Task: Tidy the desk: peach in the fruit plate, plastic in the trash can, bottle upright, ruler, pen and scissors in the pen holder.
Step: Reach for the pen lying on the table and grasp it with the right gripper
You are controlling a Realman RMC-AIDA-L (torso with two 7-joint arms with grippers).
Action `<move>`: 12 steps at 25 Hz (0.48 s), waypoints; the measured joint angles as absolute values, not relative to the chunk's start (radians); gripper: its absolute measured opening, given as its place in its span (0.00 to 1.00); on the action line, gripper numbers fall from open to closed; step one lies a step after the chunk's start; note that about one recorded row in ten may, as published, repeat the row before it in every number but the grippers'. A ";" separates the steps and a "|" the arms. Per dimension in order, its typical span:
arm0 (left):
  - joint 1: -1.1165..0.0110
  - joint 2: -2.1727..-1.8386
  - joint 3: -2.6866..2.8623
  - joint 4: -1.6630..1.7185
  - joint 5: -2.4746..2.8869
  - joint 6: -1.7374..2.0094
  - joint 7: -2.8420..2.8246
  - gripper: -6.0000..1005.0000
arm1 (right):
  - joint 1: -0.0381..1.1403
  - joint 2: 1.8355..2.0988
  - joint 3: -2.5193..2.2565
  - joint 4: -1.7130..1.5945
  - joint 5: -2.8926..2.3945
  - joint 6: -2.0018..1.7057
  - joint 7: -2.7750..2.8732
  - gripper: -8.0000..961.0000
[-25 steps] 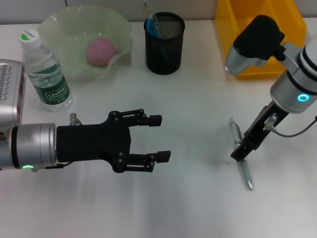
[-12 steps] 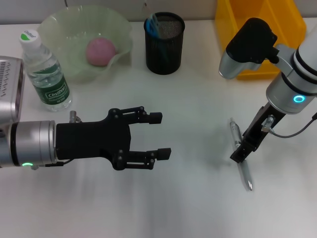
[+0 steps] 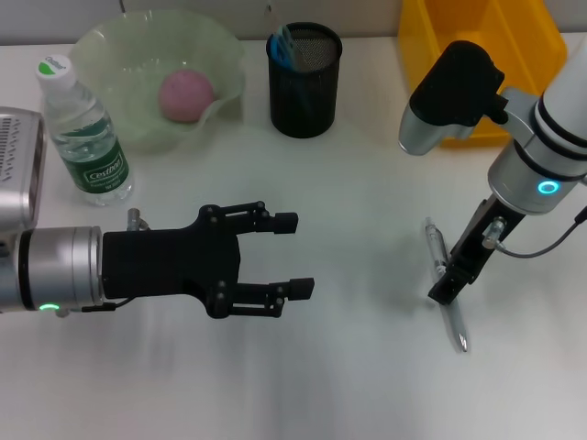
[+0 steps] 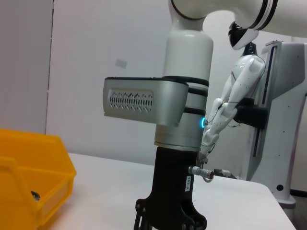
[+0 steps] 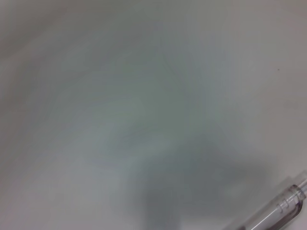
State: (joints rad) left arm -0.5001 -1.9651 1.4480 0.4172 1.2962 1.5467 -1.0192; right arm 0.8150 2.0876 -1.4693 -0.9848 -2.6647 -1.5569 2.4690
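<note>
Head view: one pen lies on the desk at four o'clock, right gripper tilted down over it, grip unclear. Left gripper hovers level at eight o'clock, wide open, empty. Right wrist view: one pen.

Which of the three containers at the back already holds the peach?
The fruit plate, the pale green wavy-rimmed bowl: the peach sits inside it, not in the pen holder or trash can.

A plain pale wall backs the left wrist view, bearing one small grey mark.
</note>
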 joint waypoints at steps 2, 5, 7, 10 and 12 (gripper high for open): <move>-0.501 -1.965 1.451 0.417 1.296 1.545 -1.022 0.77 | 0.816 2.088 -1.473 -0.985 -2.665 -1.557 2.469 0.76; -0.500 -1.965 1.450 0.417 1.296 1.548 -1.023 0.77 | 0.816 2.088 -1.487 -0.985 -2.665 -1.557 2.470 0.76; -0.499 -1.965 1.449 0.418 1.296 1.550 -1.023 0.77 | 0.816 2.088 -1.495 -0.984 -2.666 -1.557 2.471 0.76; -0.498 -1.965 1.448 0.420 1.296 1.551 -1.025 0.77 | 0.816 2.088 -1.504 -0.982 -2.666 -1.556 2.473 0.76; -0.498 -1.966 1.449 0.421 1.296 1.552 -1.027 0.77 | 0.816 2.088 -1.505 -0.982 -2.666 -1.553 2.474 0.76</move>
